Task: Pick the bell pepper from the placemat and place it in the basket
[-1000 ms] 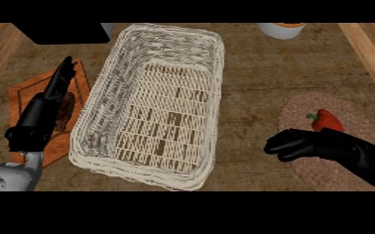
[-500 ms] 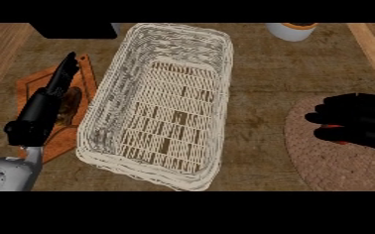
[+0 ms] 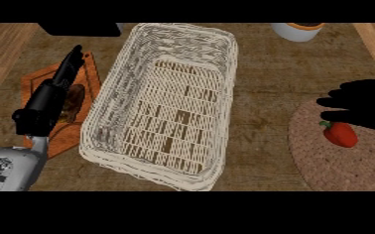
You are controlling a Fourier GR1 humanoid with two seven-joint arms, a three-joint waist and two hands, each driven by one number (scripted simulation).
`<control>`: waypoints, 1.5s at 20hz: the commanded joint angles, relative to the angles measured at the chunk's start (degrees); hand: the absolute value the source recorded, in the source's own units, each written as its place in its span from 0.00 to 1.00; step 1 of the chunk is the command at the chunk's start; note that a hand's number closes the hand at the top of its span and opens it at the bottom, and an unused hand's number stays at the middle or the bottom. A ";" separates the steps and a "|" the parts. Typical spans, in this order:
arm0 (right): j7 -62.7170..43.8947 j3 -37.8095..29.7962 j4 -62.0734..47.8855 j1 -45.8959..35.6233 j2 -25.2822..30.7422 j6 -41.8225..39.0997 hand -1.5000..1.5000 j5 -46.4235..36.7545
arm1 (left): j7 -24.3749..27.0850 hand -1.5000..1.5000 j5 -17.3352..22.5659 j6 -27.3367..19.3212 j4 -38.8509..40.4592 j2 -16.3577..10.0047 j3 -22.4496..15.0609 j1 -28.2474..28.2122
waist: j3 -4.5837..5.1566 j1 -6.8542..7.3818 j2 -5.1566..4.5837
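1. bell pepper [image 3: 341,134] lies on the round placemat [image 3: 315,161] at the view's right edge, outside the basket [image 3: 116,104]
2. right hand [image 3: 356,104] is just above it in the view, fingers spread, holding nothing, lowest finger close to the pepper's stem
3. left hand [image 3: 45,104] rests left of the basket, fingers straight

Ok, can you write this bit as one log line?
right robot hand: open, near bell pepper | bell pepper: on placemat, outside basket
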State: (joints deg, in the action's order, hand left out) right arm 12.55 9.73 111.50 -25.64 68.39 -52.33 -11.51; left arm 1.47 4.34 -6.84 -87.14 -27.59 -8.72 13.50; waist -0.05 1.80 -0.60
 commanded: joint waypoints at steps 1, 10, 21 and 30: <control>11.79 2.54 -3.16 -0.26 2.64 -3.64 0.00 -6.98 | 3.56 0.50 0.69 1.92 0.27 -1.00 1.93 -3.44 | -0.01 -0.30 0.27; 19.39 17.09 -17.42 -5.03 -3.27 8.53 0.00 -22.85 | -0.31 0.50 0.01 3.28 -0.82 0.21 1.93 0.52 | 0.03 0.61 0.03; 27.15 25.28 -30.90 -3.42 -6.36 21.83 0.00 -39.28 | -0.48 0.50 -4.12 1.25 -1.13 3.42 2.22 -1.68 | 0.03 -1.05 0.46; 31.05 23.35 -42.84 -2.87 -15.23 30.19 0.00 -46.35 | -0.01 0.50 -4.52 4.28 0.28 4.56 5.06 -0.72 | 0.04 -1.50 0.51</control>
State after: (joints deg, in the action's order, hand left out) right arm 39.71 34.01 72.48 -29.71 55.65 -23.70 -55.10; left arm 1.09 0.28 -3.69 -87.51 -23.72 -4.36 12.21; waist -0.01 0.65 -0.14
